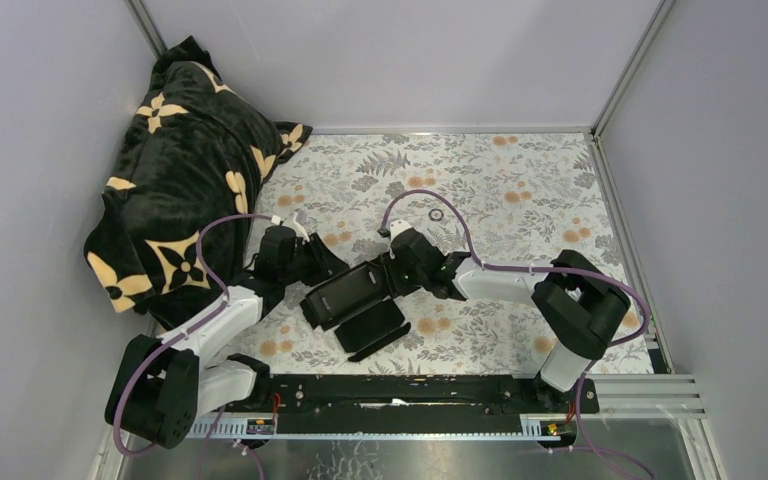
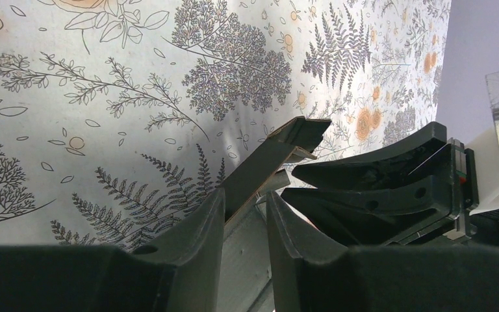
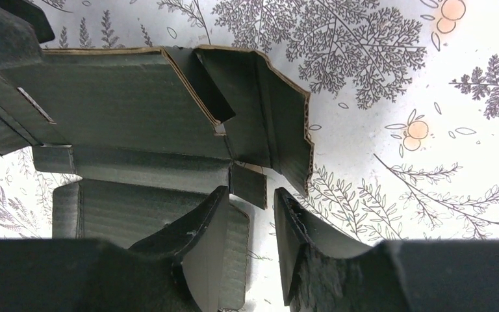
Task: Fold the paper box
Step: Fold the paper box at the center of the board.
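black matte thin-card paper box point(image 1: 352, 300) half folded, mid-table on the white floral-print tablecloth point(image 1: 530, 190), between the 2 arms
left gripper point(image 2: 245, 198) with jaws parted over 1 card wall at the box's back long side, wall running up between its fingers; right gripper point(image 3: 252, 192) at the box's right end, jaws parted, nothing between them, cloth visible through the gap, 1 finger lying over a flat panel, small flap just past the tips

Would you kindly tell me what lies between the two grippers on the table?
The partly folded paper box lies between the left gripper and the right gripper; the top external view shows this.
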You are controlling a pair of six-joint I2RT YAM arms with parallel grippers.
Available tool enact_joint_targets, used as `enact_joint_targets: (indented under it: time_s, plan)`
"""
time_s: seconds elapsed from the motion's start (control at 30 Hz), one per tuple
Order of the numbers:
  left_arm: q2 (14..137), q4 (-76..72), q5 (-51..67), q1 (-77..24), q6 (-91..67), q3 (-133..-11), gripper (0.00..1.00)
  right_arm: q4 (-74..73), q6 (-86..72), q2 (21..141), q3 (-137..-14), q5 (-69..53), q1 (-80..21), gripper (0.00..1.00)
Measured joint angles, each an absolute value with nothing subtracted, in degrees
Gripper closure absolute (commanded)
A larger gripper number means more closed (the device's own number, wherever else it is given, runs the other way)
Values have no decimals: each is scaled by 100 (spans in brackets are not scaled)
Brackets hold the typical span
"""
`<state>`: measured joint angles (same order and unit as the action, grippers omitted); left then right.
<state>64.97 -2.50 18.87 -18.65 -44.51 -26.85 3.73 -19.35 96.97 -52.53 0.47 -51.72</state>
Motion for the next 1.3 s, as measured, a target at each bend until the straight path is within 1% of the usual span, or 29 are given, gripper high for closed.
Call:
enact_joint_targets:
  time_s: [0.43,0.47,0.57,0.7,1.07,1.3]
  plan:
    - [6495,-250,1887,-1868,-4453,-2663,65,495,-2040,9701,-5111,-255,-5172,67]
    - [6495,-250,1887,-1865,-4453,-2663,65,526,-2045,9701,-5109,-290,-5172,68]
    - [6495,-250,1887,-1865,-4453,-2663,65,558,-2058,9703,-5111,-327,-5172,77]
    - [6495,-246,1887,-1865,-4451,-2663,65,617,-2078,9741,-5111,-410,-5172,81]
    - [6495,-161,1887,-1868,-4451,-2663,65,633,-2029,9771,-5111,-346,-5179,83]
    - [6495,-161,1885,-1944,-4469,-2665,65,567,-1852,9771,-5131,12,-5249,83]
